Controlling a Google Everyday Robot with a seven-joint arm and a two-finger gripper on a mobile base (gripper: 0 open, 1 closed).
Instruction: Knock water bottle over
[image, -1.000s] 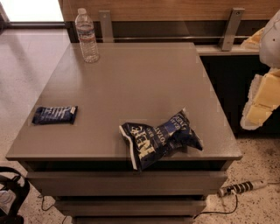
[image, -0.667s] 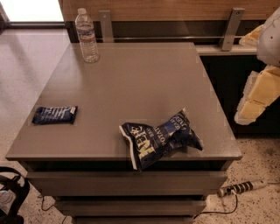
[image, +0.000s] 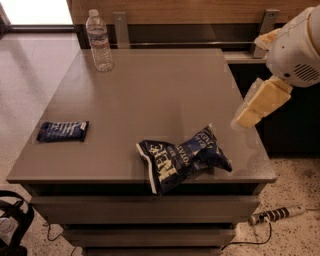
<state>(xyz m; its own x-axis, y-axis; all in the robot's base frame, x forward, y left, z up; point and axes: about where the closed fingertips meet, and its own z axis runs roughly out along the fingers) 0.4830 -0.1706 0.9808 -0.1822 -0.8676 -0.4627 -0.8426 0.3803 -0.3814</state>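
Observation:
The water bottle (image: 99, 41) stands upright near the table's far left corner: clear ribbed plastic, white cap, pale label band. My gripper (image: 249, 116) hangs at the right edge of the table, its cream-coloured fingers pointing down and left over the table's right side, far from the bottle. The white arm housing (image: 296, 49) sits above it at the right edge of the view. Nothing is in the gripper.
A dark blue crumpled chip bag (image: 181, 157) lies at the front edge of the grey table (image: 160, 95). A small dark blue snack packet (image: 63, 131) lies at the front left. A power strip (image: 275, 215) lies on the floor at right.
The arm has moved left, from beside the table to over its right edge. The bottle and the snacks have not moved.

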